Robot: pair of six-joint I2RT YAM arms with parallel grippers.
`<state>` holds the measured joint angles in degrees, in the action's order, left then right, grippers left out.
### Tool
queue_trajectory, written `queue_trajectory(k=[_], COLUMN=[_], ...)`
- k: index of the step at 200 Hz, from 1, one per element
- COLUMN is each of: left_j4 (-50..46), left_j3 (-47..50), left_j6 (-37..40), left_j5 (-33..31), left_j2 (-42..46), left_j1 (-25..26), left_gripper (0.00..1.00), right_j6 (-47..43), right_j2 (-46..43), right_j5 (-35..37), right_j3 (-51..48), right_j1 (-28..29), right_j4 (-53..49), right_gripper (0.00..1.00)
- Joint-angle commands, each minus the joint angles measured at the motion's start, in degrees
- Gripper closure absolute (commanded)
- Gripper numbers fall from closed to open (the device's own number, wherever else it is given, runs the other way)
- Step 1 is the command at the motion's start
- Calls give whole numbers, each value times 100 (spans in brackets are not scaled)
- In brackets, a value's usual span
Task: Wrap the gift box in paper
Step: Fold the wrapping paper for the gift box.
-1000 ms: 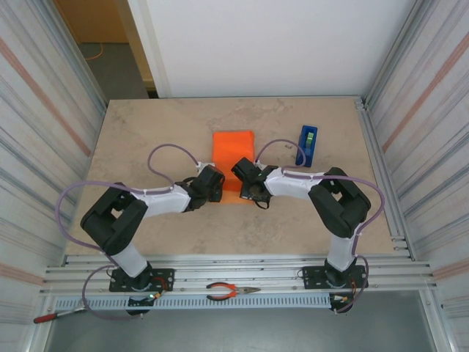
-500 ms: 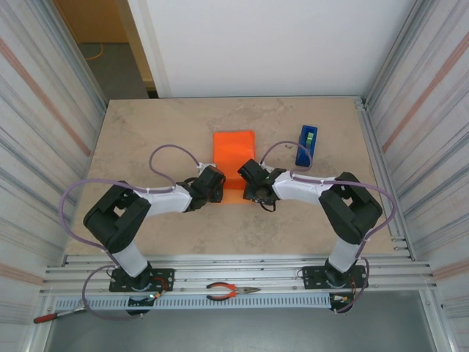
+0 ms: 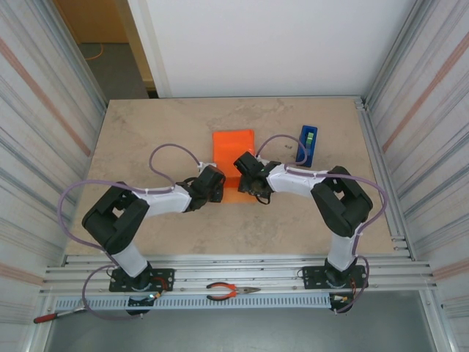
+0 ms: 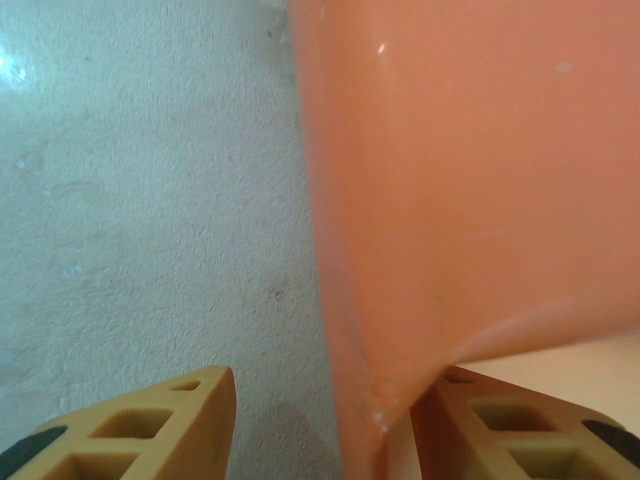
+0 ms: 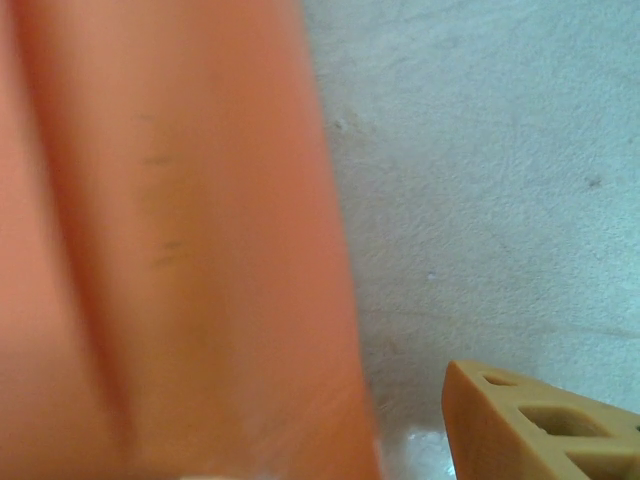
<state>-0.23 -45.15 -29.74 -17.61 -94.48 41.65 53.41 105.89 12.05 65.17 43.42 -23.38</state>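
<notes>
On the near rail, orange-handled pliers, and at its left end a red-handled tool. Past these, both arms bent inward over the beige table, meeting at its middle.

At the near left edge of the orange paper, the left gripper, in the same spot as a second ago. Released: seen from its wrist, two tan fingers standing apart. Between them, a folded edge of the paper, close against the right-hand finger, with bare tabletop between the fold and the other.

Just across, at the paper's near right side, the right gripper. Half a second ago drawn back toward the near right, elbow swung outward; now pushed in again over the paper's edge, elbow tucked back. Released as well: from its wrist, one tan finger clear of the blurred orange surface, tabletop between the two; the other finger hidden.

Mid-table, the paper as a narrow strip running from between the grippers toward the far wall, unmoved since the earlier frames.

Farther right and apart from it, a blue tape dispenser.
</notes>
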Motion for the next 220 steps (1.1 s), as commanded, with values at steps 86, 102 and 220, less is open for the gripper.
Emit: queue_trajectory(k=[86, 102, 220], left_j4=[10, 71, 13], left_j3=[356, 325, 237], left_j6=[25, 29, 66], left_j5=[73, 99, 152], left_j2=[521, 458, 273], left_j1=[36, 34, 168], left_gripper=[59, 65, 83], right_j6=[73, 90, 126], right_j2=[151, 134, 130], right_j5=[104, 100, 47], right_j3=[-2, -20, -66], right_j1=[-46, -49, -26], right_j4=[-57, -36, 9], right_gripper=[37, 37, 38])
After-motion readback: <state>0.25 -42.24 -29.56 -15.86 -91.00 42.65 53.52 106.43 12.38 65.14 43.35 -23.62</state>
